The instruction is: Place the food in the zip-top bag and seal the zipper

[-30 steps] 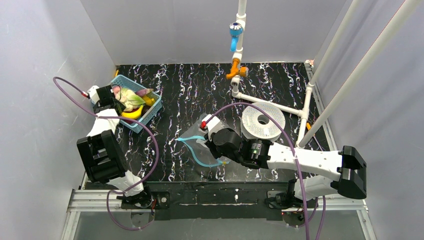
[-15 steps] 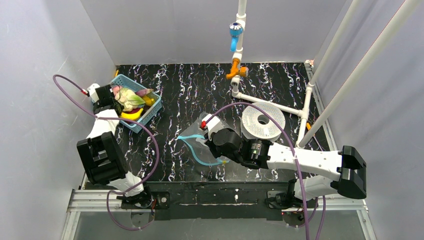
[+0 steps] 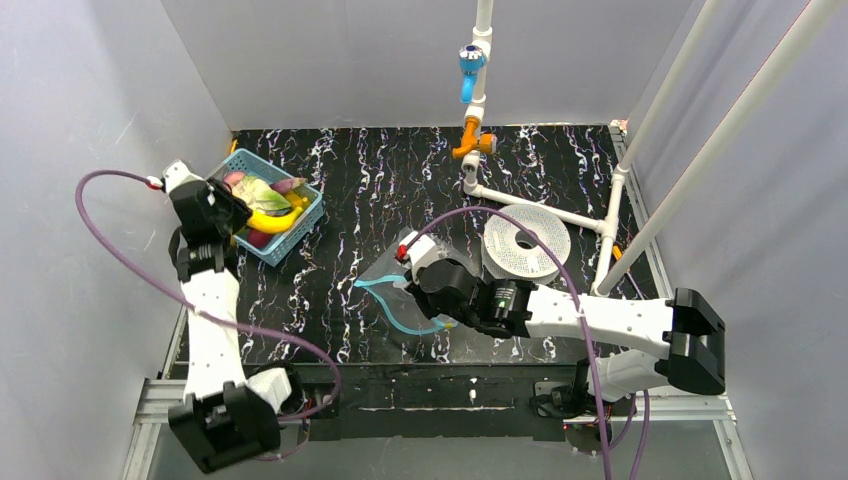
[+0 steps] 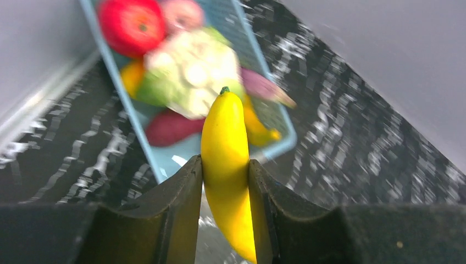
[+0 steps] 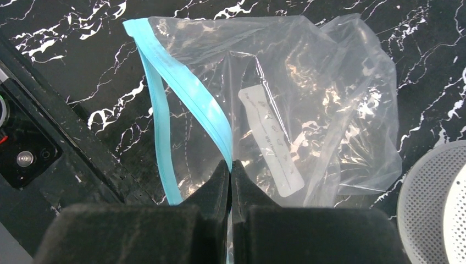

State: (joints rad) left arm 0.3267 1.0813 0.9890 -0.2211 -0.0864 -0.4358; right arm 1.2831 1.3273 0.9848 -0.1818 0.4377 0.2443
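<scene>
Over at the table's 9 o'clock edge, seen from above, one blue lattice basket (image 3: pixel 312 212) sits heaped with toy food (image 3: pixel 262 192). The left gripper (image 3: pixel 238 222) reaches in from about 8 o'clock, clamped on the one yellow banana (image 3: pixel 275 224). One zip-top bag (image 3: pixel 383 268) lies near the middle of the black marbled table (image 3: pixel 400 170), at 9 o'clock of a single white perforated disc (image 3: pixel 525 243) and well apart from the basket. Its mouth faces roughly 7 o'clock, and the right gripper (image 3: pixel 412 292) is down on it from the 3 o'clock side. From the left wrist, two dark fingers (image 4: pixel 176 198) press both flanks of the banana. Its long axis runs 6 to 12 o'clock, the green-tipped end pointing at 12 toward the basket. Behind it, all blurred, I count one red apple (image 4: pixel 132 25), one pink piece (image 4: pixel 184 14), one pale green-and-white lump (image 4: pixel 192 71), one purple piece (image 4: pixel 264 88), one dark red piece (image 4: pixel 170 126) and two orange-yellow pieces (image 4: pixel 132 77). From the right wrist, the jaws are pinched fully together on the zipper (image 5: pixel 187 91), the teal strip, at the bag's 6 o'clock edge. The strip's two lips stand apart: the gripped one slants from 11 o'clock down to the fingertips, the other bows toward 7 o'clock. The clear film fans out crinkled toward 3 o'clock, carrying one white label (image 5: pixel 272 140) that slants from 11 to 5 o'clock.
</scene>
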